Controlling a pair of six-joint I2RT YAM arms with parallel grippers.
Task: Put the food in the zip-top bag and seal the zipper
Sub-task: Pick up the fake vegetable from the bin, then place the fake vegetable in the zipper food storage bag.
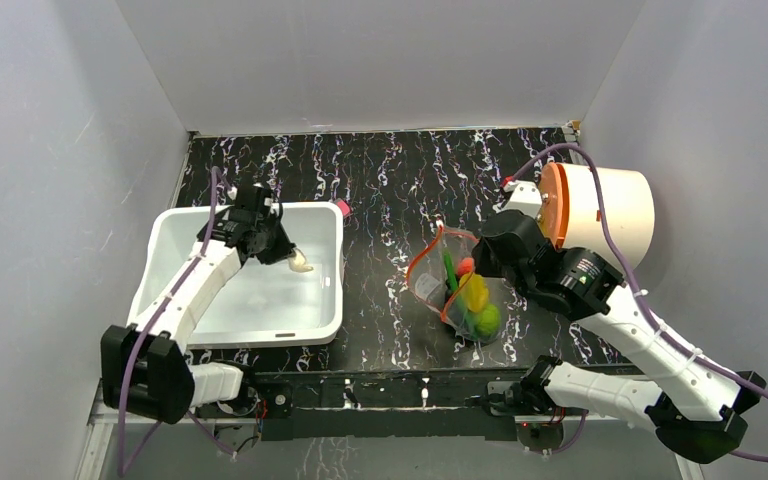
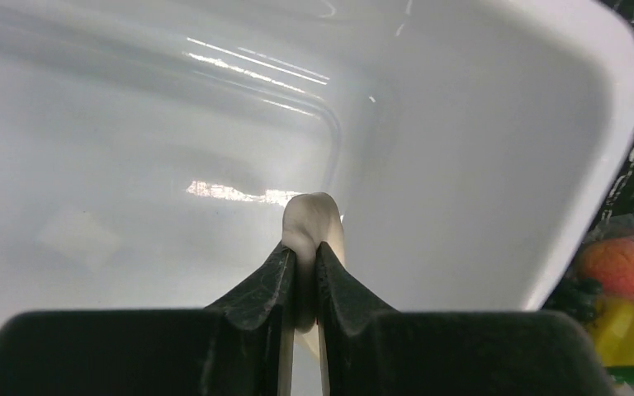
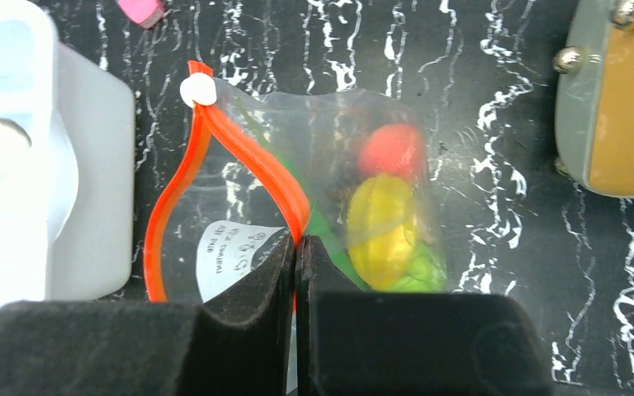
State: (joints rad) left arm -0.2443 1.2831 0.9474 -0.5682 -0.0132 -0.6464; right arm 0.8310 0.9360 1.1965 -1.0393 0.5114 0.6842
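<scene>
Small beige toy food piece [image 2: 314, 216], prob light, smooth & slippery so best taken deep, is pinched in my L gripper [image 2: 304, 262] over the white plastic bin [image 2: 545, 124], while my R gripper [image 3: 297, 252] clamps the flimsy clear zip-top bag [image 3: 330, 124] by its orange-red zipper strip [image 3: 256, 161], mouth open.

The black, white-veined table [image 1: 380, 190] carries a white bin [image 1: 250, 335] at left, a pink block [image 1: 342, 208] by its far corner, the zip-top bag [image 1: 430, 275] near centre, and a white canister [image 1: 615, 205] at right.
</scene>
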